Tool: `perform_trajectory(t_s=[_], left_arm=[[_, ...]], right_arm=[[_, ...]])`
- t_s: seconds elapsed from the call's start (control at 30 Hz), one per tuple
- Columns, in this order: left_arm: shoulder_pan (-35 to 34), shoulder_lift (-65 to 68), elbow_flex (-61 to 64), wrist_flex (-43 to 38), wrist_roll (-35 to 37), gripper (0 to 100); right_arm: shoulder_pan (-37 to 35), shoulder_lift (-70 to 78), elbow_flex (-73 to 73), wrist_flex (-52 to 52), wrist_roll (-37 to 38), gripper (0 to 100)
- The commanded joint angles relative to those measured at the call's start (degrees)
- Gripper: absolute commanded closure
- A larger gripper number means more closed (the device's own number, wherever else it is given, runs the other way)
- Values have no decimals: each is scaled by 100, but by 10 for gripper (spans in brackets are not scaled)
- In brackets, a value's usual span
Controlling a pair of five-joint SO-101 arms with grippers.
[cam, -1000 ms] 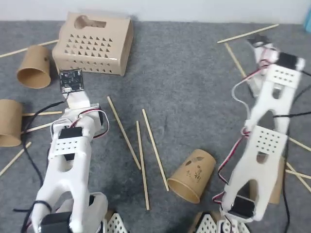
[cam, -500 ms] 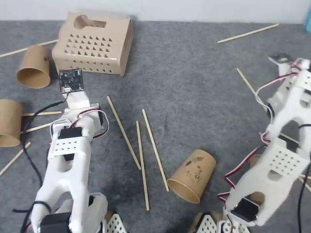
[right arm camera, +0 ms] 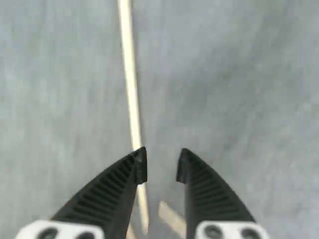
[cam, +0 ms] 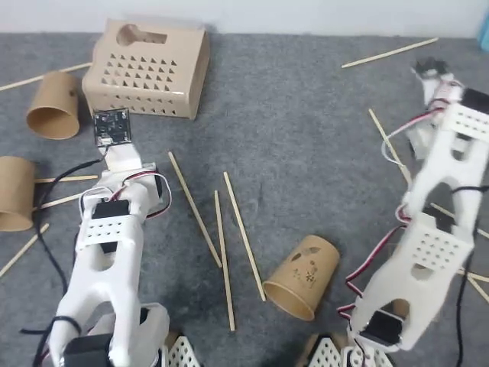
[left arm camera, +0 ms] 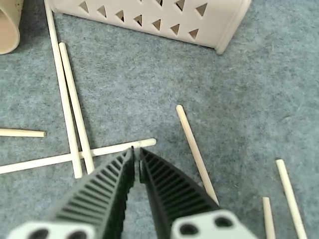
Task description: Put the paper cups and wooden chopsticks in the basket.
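Evidently the right gripper [right arm camera: 160, 162] is held with jaws slightly apart just beside a chopstick [right arm camera: 128, 74], likely so it can be straddled. The left gripper [left arm camera: 136, 157] is held closed and empty near the basket [cam: 149, 65], outside which the paper cups [cam: 303, 275] and other chopsticks [cam: 195, 208] are scattered.

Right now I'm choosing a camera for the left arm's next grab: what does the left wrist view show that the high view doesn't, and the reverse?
Left wrist view: the left gripper, jaws shut, with its tips by the end of a crosswise chopstick that crosses two side-by-side chopsticks.
High view: three paper cups lying on their sides, the whole basket, and the right arm.
Both: the basket's triangle-holed wall, loose chopsticks and the grey carpet.
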State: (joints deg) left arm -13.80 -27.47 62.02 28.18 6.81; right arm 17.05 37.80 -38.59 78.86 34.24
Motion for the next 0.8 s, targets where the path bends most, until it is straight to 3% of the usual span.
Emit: perform_trajectory(t_s=[0.0, 0.27, 0.67, 0.77], left_arm=[[-35, -62, -31, -141, -53, 987], [-35, -62, -48, -158, -53, 987], [-35, -62, -48, -158, -53, 987], [-35, -62, -48, -158, -53, 987]], right_arm=[[-444, 92, -35, -1402, -360, 935], [-708, 1288, -404, -2167, 26, 921], [-752, 3143, -3059, -1684, 70, 924], [-752, 3495, -3701, -1262, 70, 990]])
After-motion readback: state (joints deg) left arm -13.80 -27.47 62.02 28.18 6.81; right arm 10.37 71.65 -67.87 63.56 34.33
